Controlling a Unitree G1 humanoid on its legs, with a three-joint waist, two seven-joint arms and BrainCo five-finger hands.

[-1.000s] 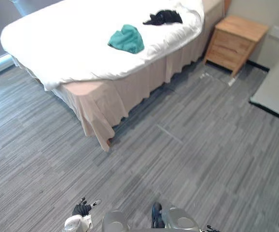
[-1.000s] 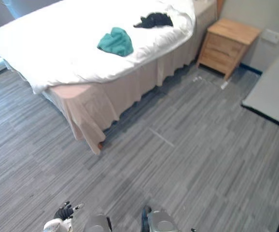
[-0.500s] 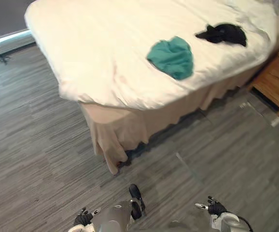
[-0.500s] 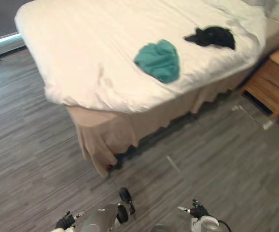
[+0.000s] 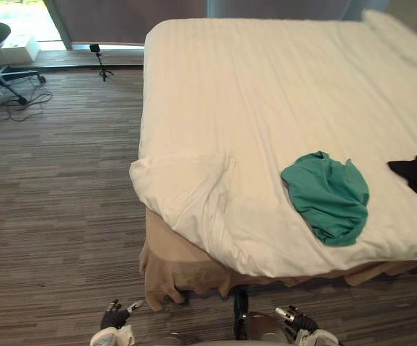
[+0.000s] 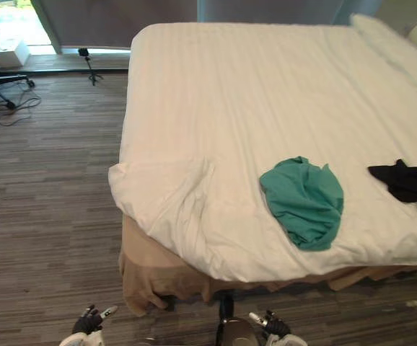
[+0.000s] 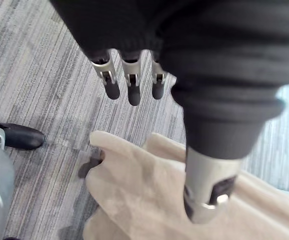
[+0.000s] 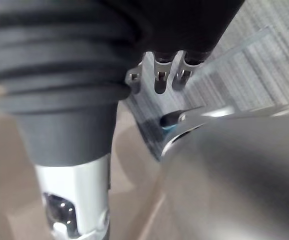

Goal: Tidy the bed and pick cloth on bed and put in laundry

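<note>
Camera has swung to face bed (image 5: pixel 266 86) | teal cloth (image 5: pixel 327 196) lies ahead-right, nearer right hand (image 5: pixel 299 323) than left hand (image 5: pixel 115 317) | both hands' fingers loose, empty

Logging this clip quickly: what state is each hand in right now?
Left hand: open, fingers straight, holding nothing.
Right hand: open, holding nothing.
</note>
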